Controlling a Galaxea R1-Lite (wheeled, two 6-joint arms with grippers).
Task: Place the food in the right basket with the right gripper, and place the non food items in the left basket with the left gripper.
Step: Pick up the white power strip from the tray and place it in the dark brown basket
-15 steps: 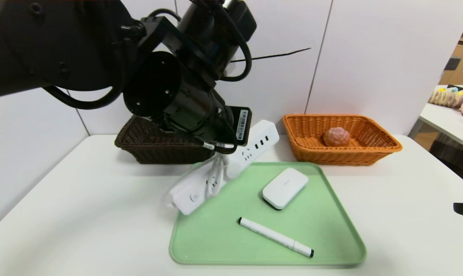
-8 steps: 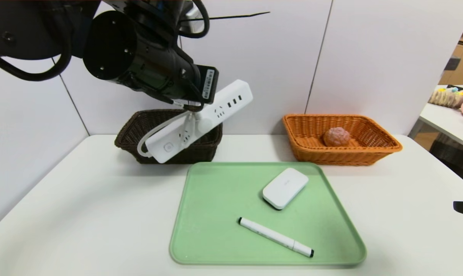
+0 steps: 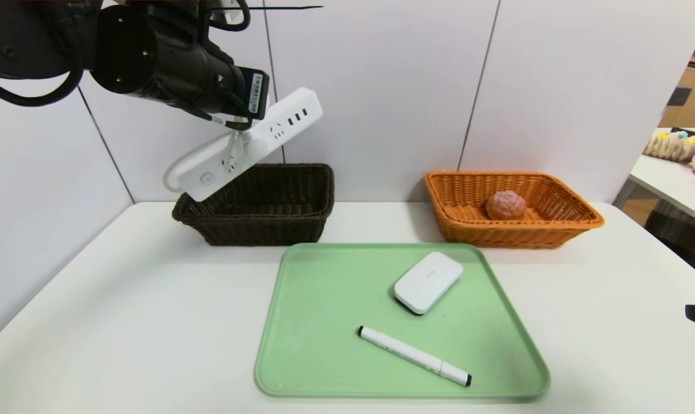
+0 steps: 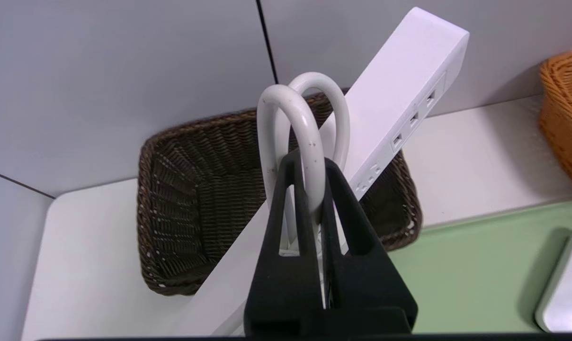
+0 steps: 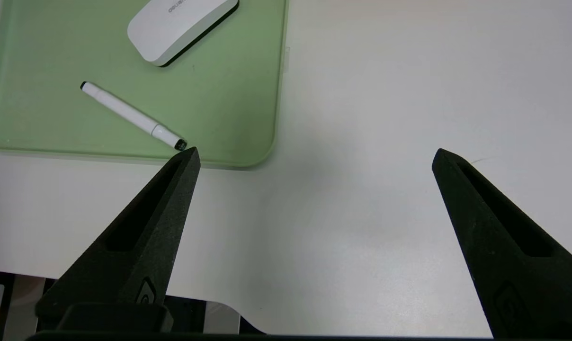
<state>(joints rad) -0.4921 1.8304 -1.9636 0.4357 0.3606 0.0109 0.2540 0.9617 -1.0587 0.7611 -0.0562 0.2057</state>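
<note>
Nearest us, our right gripper idles over bare table beside the green tray, its 2 fingers spread wide and empty. On that tray lie 2 non-food items, a white marker and a flat white device, both apart from each other. Farther back, the orange basket on the right holds 1 food ball. The step in hand is carrying: our left gripper is clamped on the cord loop of the white power strip, which hangs tilted above the dark basket. The arm reaches forward from high on the left, pointing slightly downward. Next, we judge, it must lower over the basket and release.
</note>
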